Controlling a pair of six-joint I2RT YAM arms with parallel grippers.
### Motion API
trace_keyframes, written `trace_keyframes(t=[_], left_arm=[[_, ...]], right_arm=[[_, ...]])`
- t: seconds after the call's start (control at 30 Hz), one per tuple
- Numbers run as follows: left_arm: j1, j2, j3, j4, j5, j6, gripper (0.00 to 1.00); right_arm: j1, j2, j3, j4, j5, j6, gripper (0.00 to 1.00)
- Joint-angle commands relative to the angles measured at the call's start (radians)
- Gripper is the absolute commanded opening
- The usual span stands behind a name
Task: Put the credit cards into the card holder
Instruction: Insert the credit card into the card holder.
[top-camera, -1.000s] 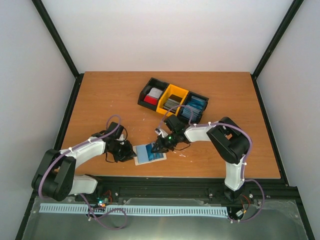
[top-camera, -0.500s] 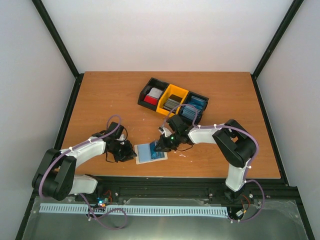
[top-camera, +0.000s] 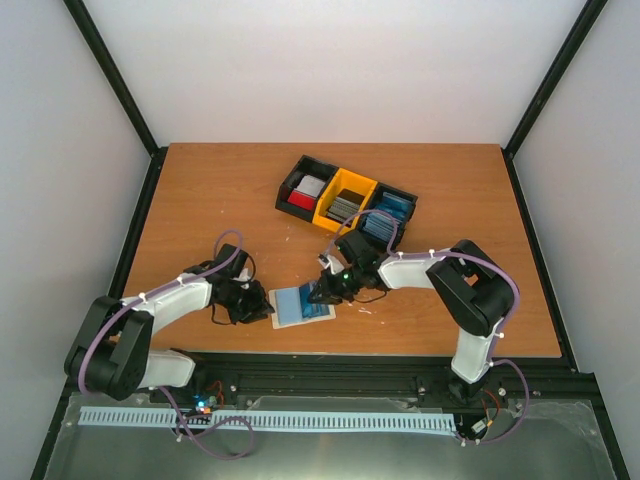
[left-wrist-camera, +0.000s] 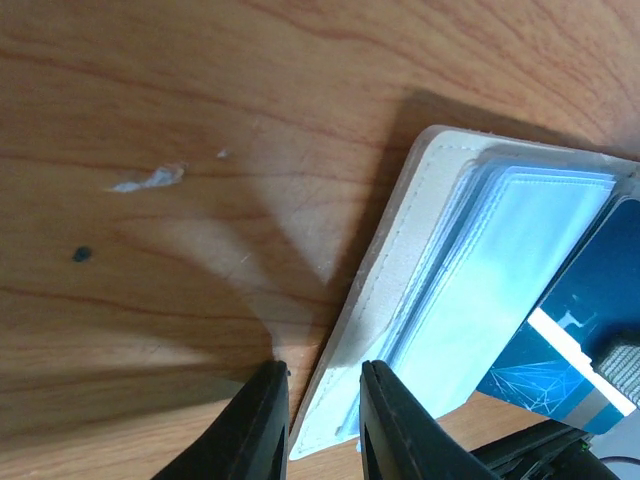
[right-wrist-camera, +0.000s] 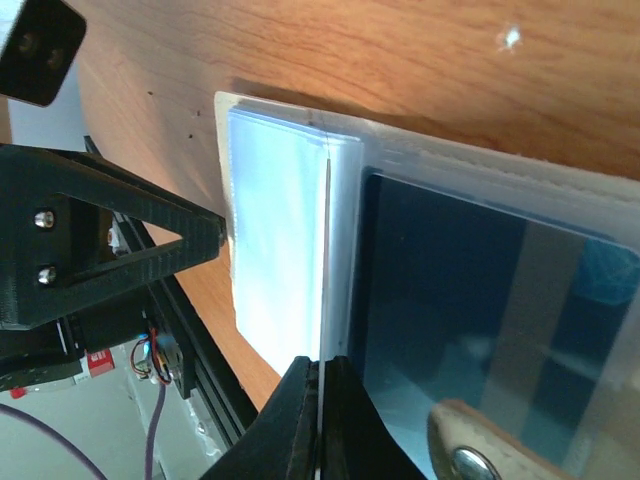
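Note:
The beige card holder (top-camera: 290, 311) lies open near the table's front edge, its clear sleeves facing up. In the left wrist view my left gripper (left-wrist-camera: 322, 420) stands part open at the holder's stitched beige edge (left-wrist-camera: 400, 270). My right gripper (top-camera: 322, 291) is over the holder's right half. In the right wrist view the right gripper (right-wrist-camera: 322, 400) is shut on a thin pale credit card (right-wrist-camera: 326, 250) seen edge-on, standing at the fold between the sleeves (right-wrist-camera: 275, 230). A dark blue card (right-wrist-camera: 450, 300) sits inside the right sleeve; it also shows in the left wrist view (left-wrist-camera: 590, 320). The snap tab (right-wrist-camera: 470, 450) lies beside my right fingers.
A black-and-yellow three-compartment bin (top-camera: 345, 200) with several cards stands behind the holder, mid-table. The black frame rail (top-camera: 350, 360) runs along the table's front edge just below the holder. Small pale marks (left-wrist-camera: 145, 180) dot the wood.
My right arm's elbow has swung slightly right while its gripper stays over the holder with the card. The left arm and the holder have not moved.

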Motion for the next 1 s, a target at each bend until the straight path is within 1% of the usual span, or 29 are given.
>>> trace_keyframes(t=[0.0, 0.6, 0.97], left_arm=[[-0.005, 0.032, -0.020, -0.002, -0.020, 0.011, 0.22], [-0.005, 0.057, -0.019, 0.016, -0.008, 0.029, 0.22], [-0.005, 0.074, -0.017, 0.023, -0.006, 0.035, 0.19]], right_arm=[[0.000, 0.012, -0.009, 0.055, -0.032, 0.018, 0.03], [0.022, 0.080, 0.000, 0.079, -0.047, 0.048, 0.03], [0.035, 0.112, 0.014, 0.142, -0.116, 0.064, 0.03]])
